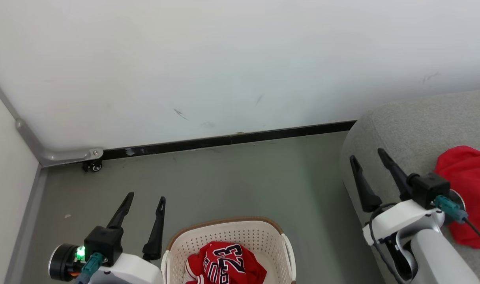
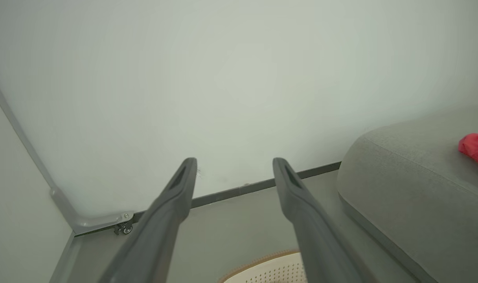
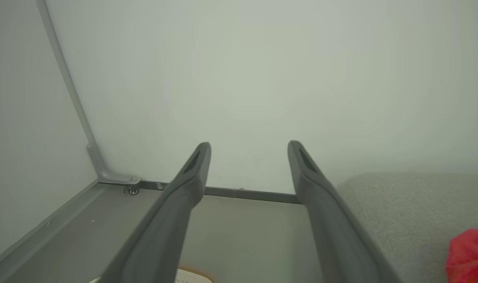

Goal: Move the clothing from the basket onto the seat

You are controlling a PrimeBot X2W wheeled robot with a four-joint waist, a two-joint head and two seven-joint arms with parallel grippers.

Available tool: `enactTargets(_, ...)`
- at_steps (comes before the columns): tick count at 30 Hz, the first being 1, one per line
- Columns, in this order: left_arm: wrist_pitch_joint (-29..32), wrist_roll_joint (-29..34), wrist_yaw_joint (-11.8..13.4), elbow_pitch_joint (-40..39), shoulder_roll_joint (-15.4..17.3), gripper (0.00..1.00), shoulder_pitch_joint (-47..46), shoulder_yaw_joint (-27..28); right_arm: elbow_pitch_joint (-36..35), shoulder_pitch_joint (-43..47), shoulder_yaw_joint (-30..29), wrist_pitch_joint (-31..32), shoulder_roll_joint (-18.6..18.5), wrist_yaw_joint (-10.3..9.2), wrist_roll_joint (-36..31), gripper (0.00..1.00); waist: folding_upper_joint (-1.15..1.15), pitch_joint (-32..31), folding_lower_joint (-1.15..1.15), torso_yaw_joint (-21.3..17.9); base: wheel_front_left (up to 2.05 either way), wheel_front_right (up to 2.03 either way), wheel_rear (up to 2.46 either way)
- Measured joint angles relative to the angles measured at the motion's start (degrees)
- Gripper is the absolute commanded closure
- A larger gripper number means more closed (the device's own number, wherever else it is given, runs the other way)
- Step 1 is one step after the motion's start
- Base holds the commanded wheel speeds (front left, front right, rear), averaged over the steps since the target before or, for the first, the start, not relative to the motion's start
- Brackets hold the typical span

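Red "23" jersey [image 1: 224, 263] crumpled in the near basket [image 1: 224, 221], long axis left to right, plain red garment [image 1: 467, 185] on the seat [image 1: 413, 126] at right, stretched near to far, left pincer [image 1: 146, 196] and right pincer [image 1: 367, 154] both spread wide, empty

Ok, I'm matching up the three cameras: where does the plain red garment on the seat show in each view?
Head view: the red garment at the right edge, on the seat.
Left wrist view: the red garment at the right edge, about mid-height.
Right wrist view: the red garment in the bottom right corner.
Shared landmark: the small wheel at the wall's foot, left in all three.
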Motion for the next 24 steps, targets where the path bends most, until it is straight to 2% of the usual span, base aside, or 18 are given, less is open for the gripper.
enactTargets(10, 0.0, 0.37, 1.75, 1.01, 0.04, 0.0, 4.6, 2.57, -4.42, 7.73, -1.38, 0.0, 3.98, 0.0, -3.05, 0.0, 0.0, -2.4, 0.0, 0.83, 0.0, 0.0, 0.0)
enactTargets(24, 0.0, 0.48, 1.77, -0.51, -0.01, 0.0, 8.43, 5.58, -9.38, 15.99, -3.9, 0.01, 6.05, 0.0, -5.58, 0.0, 0.0, -3.69, 0.0, -0.28, 0.0, 0.0, 0.0)
